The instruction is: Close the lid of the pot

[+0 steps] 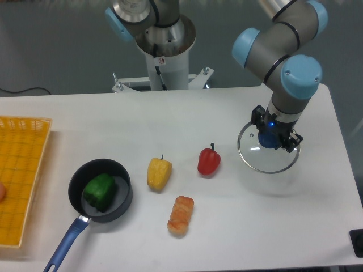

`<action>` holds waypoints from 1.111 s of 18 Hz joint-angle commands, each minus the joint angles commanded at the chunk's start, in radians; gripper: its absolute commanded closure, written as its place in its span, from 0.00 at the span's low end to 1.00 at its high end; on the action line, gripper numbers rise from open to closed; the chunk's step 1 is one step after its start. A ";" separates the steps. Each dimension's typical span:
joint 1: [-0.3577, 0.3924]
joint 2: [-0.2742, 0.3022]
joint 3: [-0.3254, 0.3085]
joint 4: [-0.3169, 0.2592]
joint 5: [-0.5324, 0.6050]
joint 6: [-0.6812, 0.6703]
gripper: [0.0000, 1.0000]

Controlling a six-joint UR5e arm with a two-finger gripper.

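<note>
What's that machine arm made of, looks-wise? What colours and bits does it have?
The arm is a chain of thick silver-grey tubes joined by rounded elbows with light blue caps. Its round metal base carries a small red-and-white sticker, with a dark cable running down below it. The end effector is small, black and blocky, with a little blue light glowing on it.

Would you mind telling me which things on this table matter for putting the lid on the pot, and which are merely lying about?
Part of the job:
pot
pot lid
gripper, at the lid's knob

Lying about:
green pepper, inside the pot
yellow pepper
red pepper
orange shrimp toy
yellow basket
</note>
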 joint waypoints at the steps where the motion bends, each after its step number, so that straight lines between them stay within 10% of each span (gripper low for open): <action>1: 0.000 0.000 0.000 0.000 0.000 -0.002 0.38; 20: -0.106 0.052 -0.011 -0.084 -0.008 -0.112 0.38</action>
